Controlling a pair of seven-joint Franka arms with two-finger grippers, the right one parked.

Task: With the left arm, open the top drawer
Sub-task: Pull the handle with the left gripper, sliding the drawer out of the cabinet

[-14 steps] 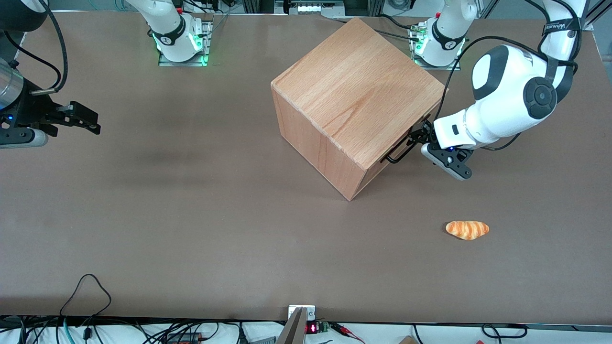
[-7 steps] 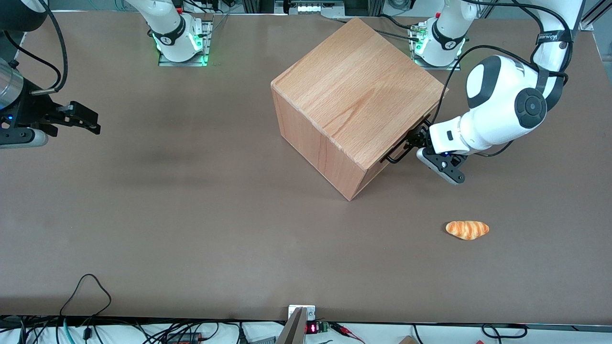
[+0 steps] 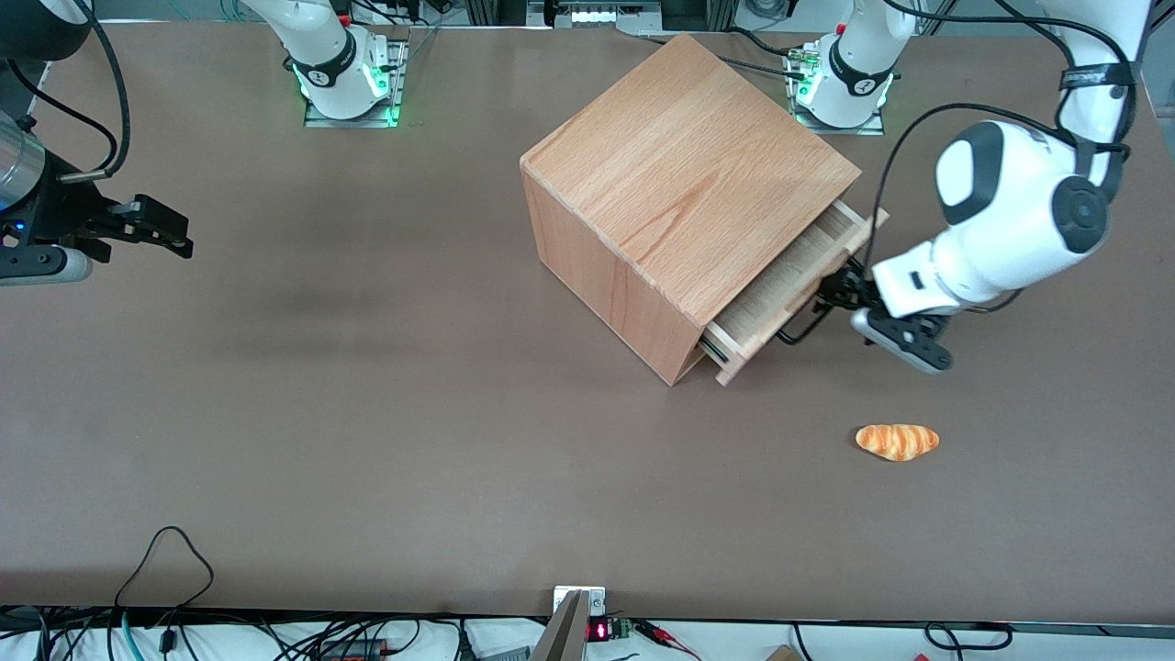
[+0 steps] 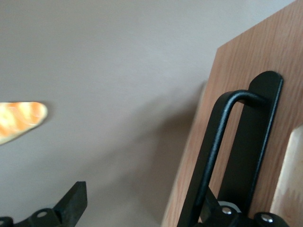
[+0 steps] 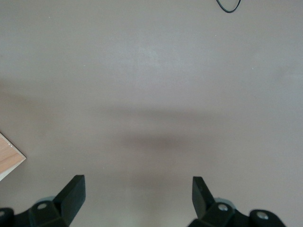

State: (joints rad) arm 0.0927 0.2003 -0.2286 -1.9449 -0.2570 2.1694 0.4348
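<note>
One wooden cabinet point(image 3: 684, 197) stands on the brown table point(image 3: 367, 413) in the front view, turned cornerwise to the camera. Its top drawer point(image 3: 794, 294) is pulled partway out on the side facing the working arm's end of the table, so a strip of its pale inside shows under the cabinet top. The left arm point(image 3: 1005, 216) reaches down to the drawer front, and its gripper point(image 3: 840, 294) sits at the thin black handle point(image 3: 800, 328). A bread roll point(image 3: 898, 442) lies on the table nearer to the front camera than the gripper, well apart from the cabinet.

From the left wrist view, the handle point(image 4: 222, 151) is a black U-shaped bar fixed on a black plate against the light wood drawer front point(image 4: 265, 66). One finger point(image 4: 73, 203) is out over the bare table, away from the handle, while the other is at the handle's base, so the jaws are spread wide with the bar hooked by the inner finger and not squeezed between the two. The bread roll point(image 4: 21, 120) shows blurred on the table.

From the right wrist view, mostly plain table point(image 5: 151, 94) is seen, with a corner of pale wood point(image 5: 9, 158) at the edge.
</note>
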